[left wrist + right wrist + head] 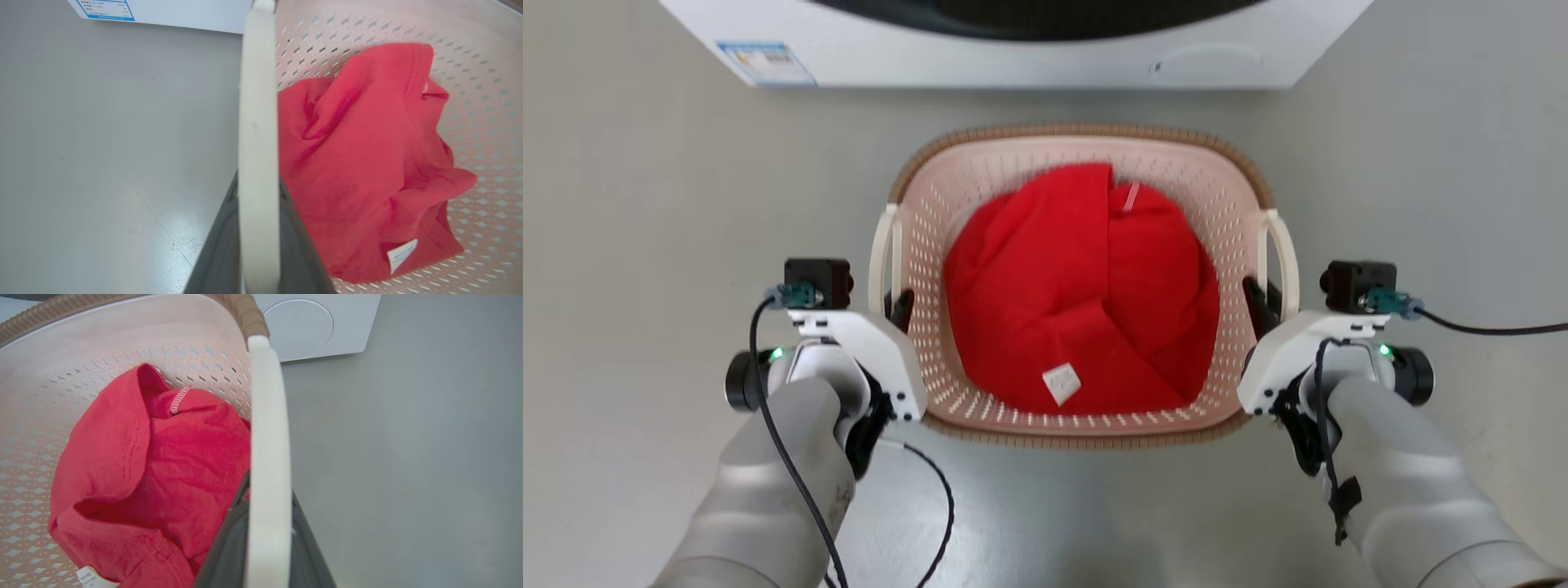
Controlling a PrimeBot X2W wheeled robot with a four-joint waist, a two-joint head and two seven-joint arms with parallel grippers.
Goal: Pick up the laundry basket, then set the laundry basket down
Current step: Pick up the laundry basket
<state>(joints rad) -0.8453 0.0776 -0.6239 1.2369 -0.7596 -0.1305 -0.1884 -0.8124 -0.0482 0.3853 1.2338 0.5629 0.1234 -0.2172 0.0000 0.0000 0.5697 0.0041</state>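
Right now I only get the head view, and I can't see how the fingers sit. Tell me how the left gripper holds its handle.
Observer: In the left wrist view, the left gripper has the laundry basket's white left handle running between its two fingers, one on each side.
Operator: Now check the right.
Observer: Same there: the right gripper straddles the right handle, fingers close against it.
Operator: Confirm nothing else is caught.
Observer: The red garment lies beside the inner fingers, not between them.
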